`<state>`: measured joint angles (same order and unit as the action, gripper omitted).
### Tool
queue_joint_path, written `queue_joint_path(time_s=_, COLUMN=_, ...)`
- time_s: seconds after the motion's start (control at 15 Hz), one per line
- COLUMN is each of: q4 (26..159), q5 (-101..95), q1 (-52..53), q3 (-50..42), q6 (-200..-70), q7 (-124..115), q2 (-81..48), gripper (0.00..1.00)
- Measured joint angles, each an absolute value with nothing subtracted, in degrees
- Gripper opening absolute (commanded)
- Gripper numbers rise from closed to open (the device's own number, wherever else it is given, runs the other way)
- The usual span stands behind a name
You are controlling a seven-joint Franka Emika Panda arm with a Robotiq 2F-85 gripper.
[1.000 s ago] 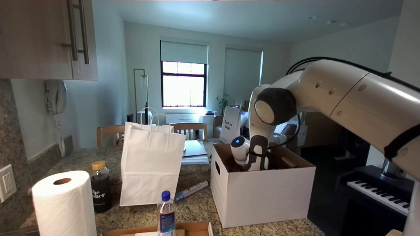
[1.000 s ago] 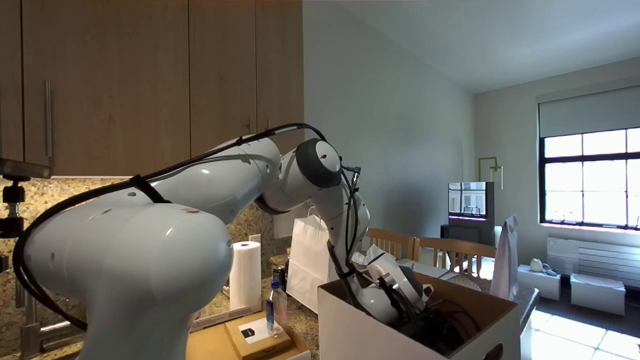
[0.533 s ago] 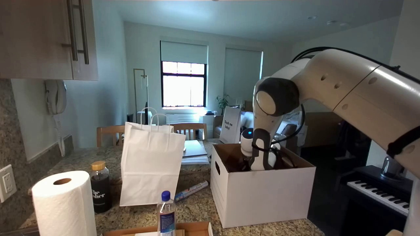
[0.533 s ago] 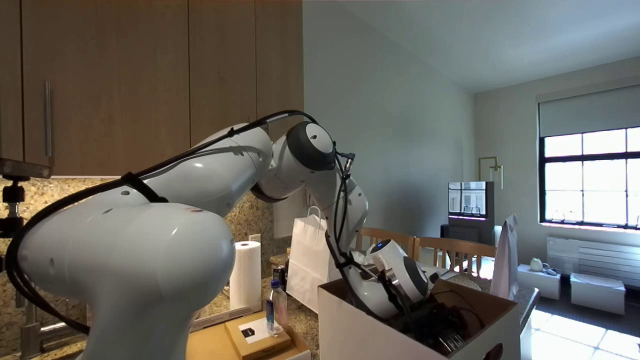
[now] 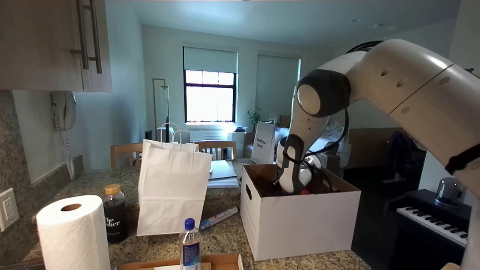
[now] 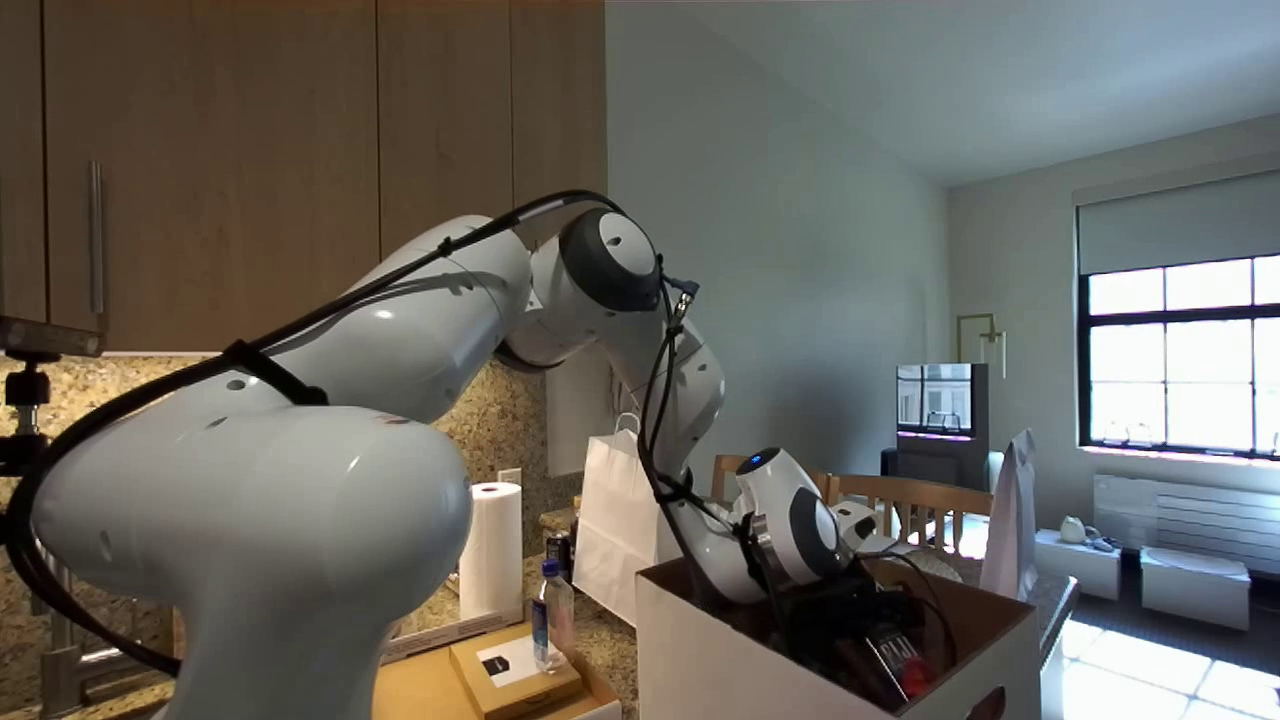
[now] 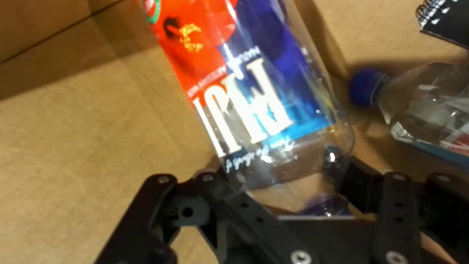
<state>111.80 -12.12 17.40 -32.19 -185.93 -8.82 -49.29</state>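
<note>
Wrist view, close in: the gripper (image 7: 280, 172) sits along the bottom of the frame, its black fingers (image 7: 361, 185) parted just to the width of the clear FIJI bottle (image 7: 253, 91) and pressed to both sides of it, holding it near one end. From where I stand, the bottle fills the upper middle, its long axis steep and leaning, from the top edge left of centre down to right of centre between the fingers. Its big white letters are upside down and its red-and-blue label faces the lens; the far end runs out past the top of the frame. A purple-blue blur (image 7: 326, 206) shows at the gripped end, and I can't tell whether it is the cap. Over at the right edge another bottle (image 7: 432, 110) lies on its side, apart from the held one, blue cap pointing left, and a black spiral notebook (image 7: 449, 24) pokes into the upper right corner. In an exterior view I see the FIJI bottle inside the white box (image 6: 700, 660), at the lower right, sloping down to the right with red showing at its lower end. In an exterior view the box fills the lower right, the arm (image 5: 292, 176) reaching into it, and a white paper bag (image 5: 174, 191) stands apart to its left.
</note>
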Motion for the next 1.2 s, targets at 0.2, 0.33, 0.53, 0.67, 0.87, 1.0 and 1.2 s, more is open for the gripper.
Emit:
queue_joint_path(time_s=0.2, q4=111.73, q5=-11.63, q1=17.62, q3=-31.37, q6=-179.47, q7=-8.01, q2=-45.59, gripper=0.34)
queue_joint_path(time_s=0.33, q4=110.98, q5=-11.71, q1=18.24, q3=-31.67, q6=-173.1, q7=-8.01, q2=-43.71, gripper=0.34)
queue_joint_path(time_s=0.53, q4=108.62, q5=-13.08, q1=19.79, q3=-32.9, q6=-163.59, q7=-8.14, q2=-42.16, gripper=0.34)
queue_joint_path(time_s=0.67, q4=107.36, q5=-15.45, q1=20.02, q3=-32.9, q6=-159.95, q7=-8.35, q2=-41.09, gripper=0.34)
queue_joint_path(time_s=0.87, q4=107.31, q5=-19.15, q1=19.97, q3=-32.47, q6=-158.62, q7=-8.43, q2=-38.74, gripper=0.34)
queue_joint_path(time_s=1.0, q4=108.15, q5=-21.4, q1=19.97, q3=-32.11, q6=-158.62, q7=-8.54, q2=-36.59, gripper=0.34)
queue_joint_path(time_s=1.2, q4=111.25, q5=-25.13, q1=19.98, q3=-32.01, q6=-159.03, q7=-9.14, q2=-31.16, gripper=0.34)
